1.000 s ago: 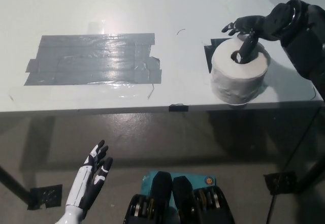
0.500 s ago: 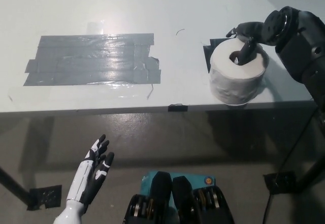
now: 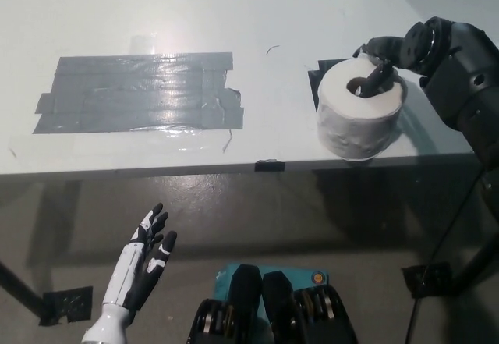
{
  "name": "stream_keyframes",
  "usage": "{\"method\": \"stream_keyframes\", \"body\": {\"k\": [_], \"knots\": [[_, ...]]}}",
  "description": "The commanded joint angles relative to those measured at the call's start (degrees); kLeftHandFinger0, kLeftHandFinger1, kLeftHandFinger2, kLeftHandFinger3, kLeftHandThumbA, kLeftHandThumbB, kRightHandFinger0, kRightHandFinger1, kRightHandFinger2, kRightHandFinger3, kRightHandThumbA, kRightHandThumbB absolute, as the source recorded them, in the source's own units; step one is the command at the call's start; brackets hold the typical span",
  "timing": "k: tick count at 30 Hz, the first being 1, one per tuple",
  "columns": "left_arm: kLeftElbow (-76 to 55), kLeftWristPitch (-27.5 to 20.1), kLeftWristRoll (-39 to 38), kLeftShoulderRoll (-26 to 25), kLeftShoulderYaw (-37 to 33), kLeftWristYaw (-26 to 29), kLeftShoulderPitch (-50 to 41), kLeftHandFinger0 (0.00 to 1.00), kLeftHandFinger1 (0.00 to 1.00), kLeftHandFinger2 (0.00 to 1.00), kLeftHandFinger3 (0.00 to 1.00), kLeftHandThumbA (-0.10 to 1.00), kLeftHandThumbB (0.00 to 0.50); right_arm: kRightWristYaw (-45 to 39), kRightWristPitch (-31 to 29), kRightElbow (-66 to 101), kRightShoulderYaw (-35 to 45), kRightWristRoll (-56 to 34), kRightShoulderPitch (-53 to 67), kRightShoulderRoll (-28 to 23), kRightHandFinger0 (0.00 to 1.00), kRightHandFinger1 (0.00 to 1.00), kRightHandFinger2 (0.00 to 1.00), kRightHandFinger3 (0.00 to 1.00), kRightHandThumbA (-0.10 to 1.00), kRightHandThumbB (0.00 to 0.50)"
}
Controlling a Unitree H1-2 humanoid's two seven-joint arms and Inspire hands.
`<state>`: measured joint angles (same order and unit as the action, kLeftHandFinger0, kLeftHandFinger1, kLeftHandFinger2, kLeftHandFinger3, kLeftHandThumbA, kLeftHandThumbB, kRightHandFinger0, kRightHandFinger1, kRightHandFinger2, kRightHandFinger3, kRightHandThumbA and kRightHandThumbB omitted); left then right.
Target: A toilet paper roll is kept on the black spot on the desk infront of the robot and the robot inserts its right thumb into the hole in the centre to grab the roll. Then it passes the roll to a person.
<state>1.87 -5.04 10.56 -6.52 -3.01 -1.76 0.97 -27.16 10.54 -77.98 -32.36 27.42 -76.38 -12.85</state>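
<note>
A white toilet paper roll [image 3: 357,119] stands on end near the desk's front right, on a small black patch [image 3: 320,75] that peeks out behind it. My black right hand [image 3: 387,54] reaches over the roll from the right, with its thumb down inside the centre hole [image 3: 358,86]. The other fingers lie across the roll's far rim, hidden behind the wrist, so the grip is unclear. My white left hand [image 3: 140,270] rests open below the desk's front edge at lower left, holding nothing.
A broad patch of grey tape [image 3: 136,92] covers the white desk [image 3: 273,16] at left centre. The desk's front edge [image 3: 234,167] runs across the picture's middle, with a dark floor below it. No person shows.
My right arm has swung in over the roll's right side and the hand has folded closer to the roll. The roll has stayed in place. The left hand barely moved.
</note>
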Motion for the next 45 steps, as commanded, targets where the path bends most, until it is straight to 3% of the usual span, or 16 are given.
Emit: {"method": "stream_keyframes", "body": {"k": [1,3,4,5,8,10,12,15,16,17,19,22,28,37,42,45], "knots": [[-1.92,-0.42,0.61,-0.68,-0.43,-0.28,1.61,1.0,1.0,1.0,1.0,0.88,0.128,6.88,-1.61,-1.28,-0.45,1.71,1.74,1.57,0.02,0.13,0.37,0.69,-0.09,0.179],[-1.88,-0.41,0.56,-0.69,-0.41,-0.28,1.89,1.0,1.0,1.0,1.0,0.88,0.128,7.15,-2.09,-1.41,-0.67,2.02,1.97,1.51,0.02,0.31,0.54,0.7,-0.1,0.177],[-2.01,-0.41,0.51,-0.68,-0.41,-0.3,1.87,1.0,1.0,1.0,1.0,0.87,0.122,7.74,-2.58,-1.39,-1.03,2.38,2.41,1.49,0.23,0.48,0.6,0.83,-0.1,0.175],[-2.07,-0.26,0.47,-0.73,-0.36,-0.33,2.05,1.0,1.0,1.0,1.0,0.86,0.112,8.13,-2.61,-1.43,-0.74,2.09,2.89,1.31,0.11,0.37,0.5,1.0,-0.1,0.195],[-2.04,-0.04,0.26,-0.85,-0.35,-0.53,2.23,1.0,1.0,1.0,1.0,0.85,0.117,9.54,-2.62,-1.51,0.33,1.12,4.28,1.0,0.2,0.5,0.6,1.0,-0.1,0.164],[-1.99,-0.2,0.25,-0.94,-0.35,-0.53,2.25,1.0,1.0,1.0,1.0,0.85,0.117,10.13,-2.36,-1.5,1.53,0.08,5.24,0.81,0.14,0.52,0.63,0.7,-0.1,0.148],[-2.18,-0.08,0.2,-0.98,-0.37,-0.6,2.21,1.0,1.0,1.0,1.0,0.85,0.115,10.82,-2.97,-1.34,1.99,-0.05,6.37,0.47,0.23,0.64,0.73,0.51,-0.1,0.155],[-2.45,0.27,0.28,-0.93,-0.38,-0.54,2.17,1.0,1.0,1.0,1.0,0.85,0.115,11.96,-4.55,-1.02,3.14,-0.49,7.86,-0.08,0.25,0.69,0.78,0.63,-0.1,0.15],[-2.37,0.19,0.29,-0.9,-0.37,-0.45,2.19,1.0,1.0,1.0,1.0,0.85,0.114,12.59,-5.22,-0.93,3.7,-0.85,8.66,-0.45,0.22,0.71,0.77,0.43,-0.1,0.151],[-2.03,-0.2,0.17,-0.9,-0.34,-0.39,2.25,1.0,1.0,1.0,1.0,0.84,0.113,12.87,-5.36,-1.06,4.65,-1.67,9.23,-0.74,0.33,0.81,0.82,0.37,-0.1,0.167],[-1.9,-0.22,0.08,-0.91,-0.36,-0.43,2.35,1.0,1.0,1.0,1.0,0.84,0.111,12.81,-5.48,-1.15,7.8,-4.44,10.09,-1.23,0.36,0.87,0.95,0.37,-0.1,0.178],[-1.53,-0.63,0.35,-1.01,-0.38,-0.26,2.68,1.0,1.0,1.0,1.0,0.86,0.104,12.62,-6.18,-1.26,13.1,-8.35,11.52,-2.18,0.28,0.78,0.97,0.44,-0.1,0.212],[-1.26,-0.36,0.25,-0.97,-0.25,-0.14,3.51,1.0,1.0,1.0,1.0,0.86,0.106,10.46,-6.51,-0.57,22.42,-14.68,13.24,-3.53,0.21,0.73,1.0,0.98,-0.1,0.194],[-0.93,-0.31,0.41,-0.98,-0.07,0.15,3.8,1.0,1.0,1.0,1.0,0.87,0.105,6.14,-2.66,-1.39,43.98,-31.14,16.03,-2.82,0.0,0.55,0.99,1.0,-0.1,0.209],[-0.74,-0.31,0.61,-0.76,0.01,0.5,3.97,1.0,1.0,1.0,1.0,0.89,0.101,5.69,-1.12,-1.27,52.94,-37.22,16.85,-1.51,0.03,0.62,1.0,1.0,-0.1,0.201],[-0.59,-0.6,0.87,-0.91,0.02,0.61,4.12,1.0,1.0,1.0,1.0,0.89,0.095,4.45,0.3,-1.22,57.37,-40.18,16.83,-0.8,0.0,0.53,0.95,1.0,-0.1,0.186]]}}
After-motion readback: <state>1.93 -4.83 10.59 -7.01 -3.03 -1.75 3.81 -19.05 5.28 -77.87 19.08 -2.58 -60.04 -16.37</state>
